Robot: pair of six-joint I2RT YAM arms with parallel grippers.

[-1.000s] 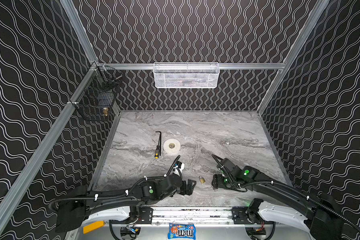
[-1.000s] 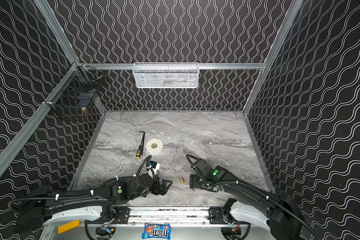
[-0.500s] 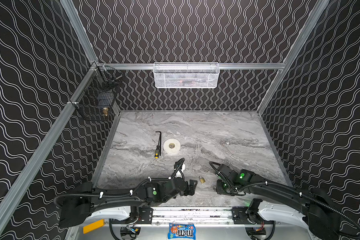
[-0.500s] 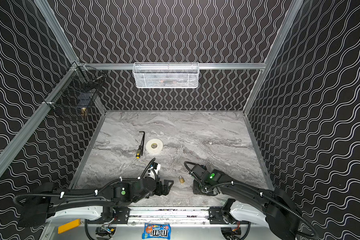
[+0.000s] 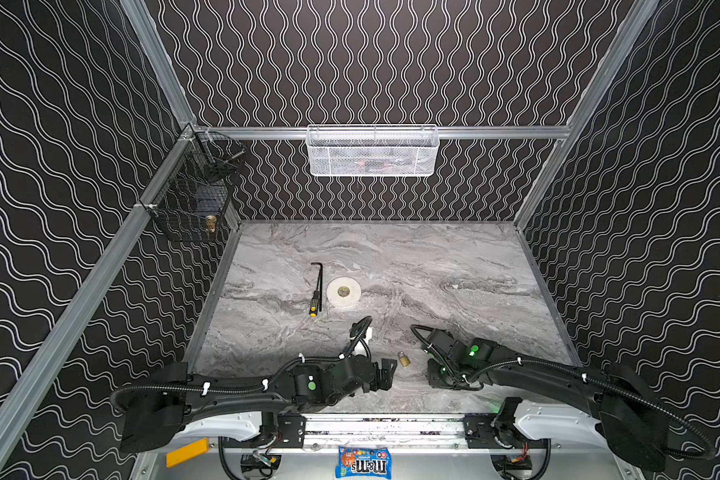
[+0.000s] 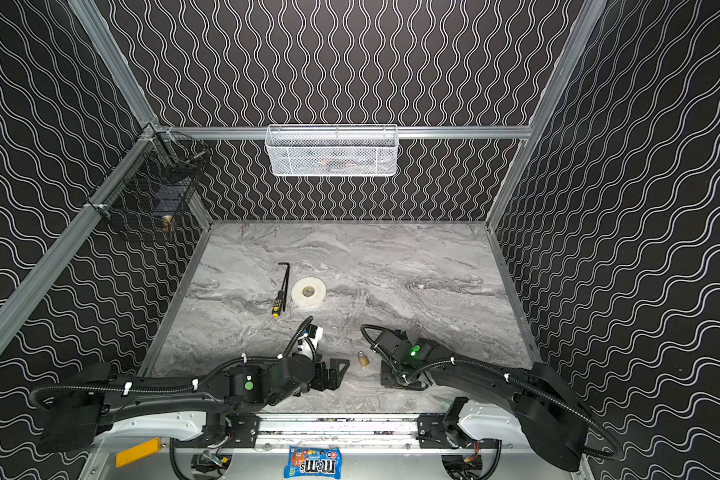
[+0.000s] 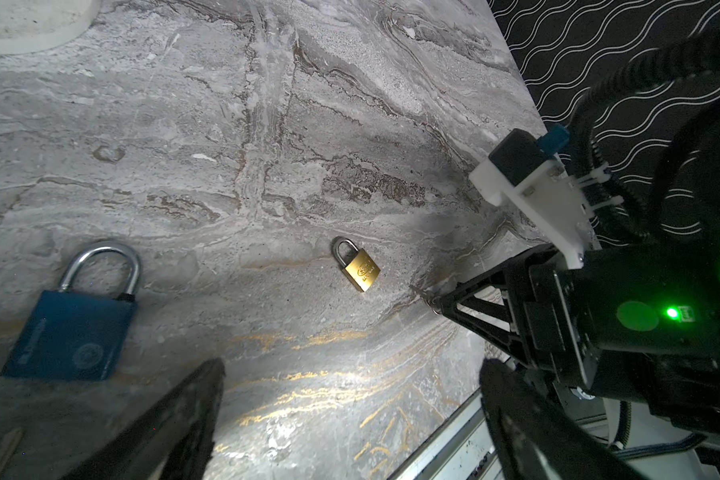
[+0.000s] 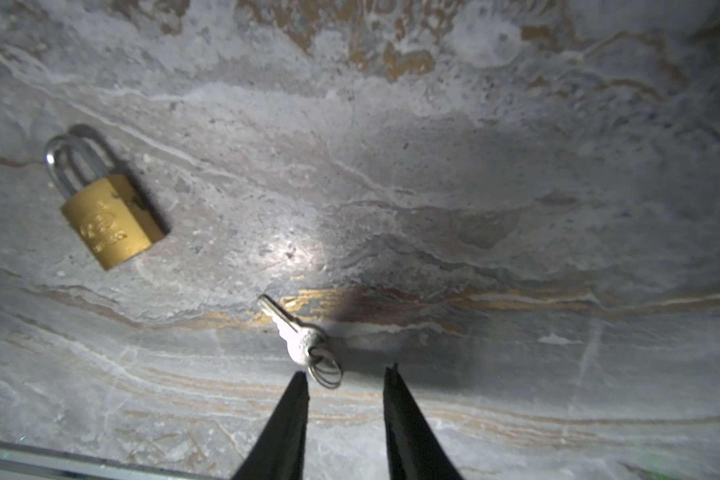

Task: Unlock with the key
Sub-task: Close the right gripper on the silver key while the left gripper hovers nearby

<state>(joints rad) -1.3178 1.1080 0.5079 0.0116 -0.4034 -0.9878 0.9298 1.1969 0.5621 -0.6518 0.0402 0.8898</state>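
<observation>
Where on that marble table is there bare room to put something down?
Bare: the back strip between the white disc and the rear wall, and the right side behind the right gripper. Crowded: the front middle, with brass padlock, key and left gripper.

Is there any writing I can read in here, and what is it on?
"m&m's": on the blue candy bag, in both top views.
Small brass padlock: stamped logo and lettering, too blurred to read.
Blue padlock: round emblem, unreadable.
Silver key: stamp unreadable.

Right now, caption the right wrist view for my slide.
Open right claw poised at the key; padlock lies apart.
</observation>
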